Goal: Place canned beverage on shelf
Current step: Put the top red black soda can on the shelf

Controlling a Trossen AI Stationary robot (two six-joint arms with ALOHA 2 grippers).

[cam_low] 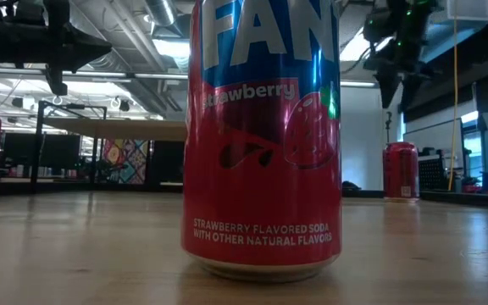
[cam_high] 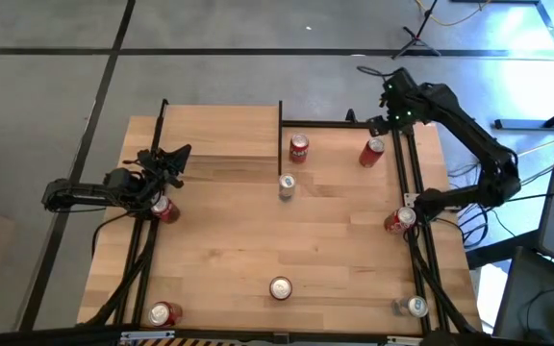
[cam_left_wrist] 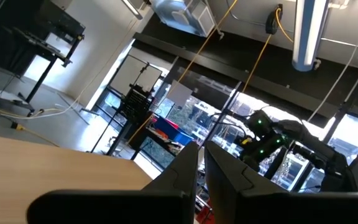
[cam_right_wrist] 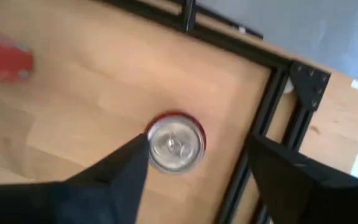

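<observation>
Near-centre strawberry soda can [cam_low: 262, 135] stands on the surface, right gripper [cam_right_wrist: 194, 171] hovers jaws open over a can [cam_right_wrist: 175, 141] by the far-right frame, left gripper [cam_high: 166, 163] shut beside the shelf [cam_high: 221, 135]; descend centred before closing.

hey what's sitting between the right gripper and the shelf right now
In the high view, one upright red can sits between the right gripper and the shelf, just past the shelf's edge. Another red can stands right beside the gripper.
</observation>
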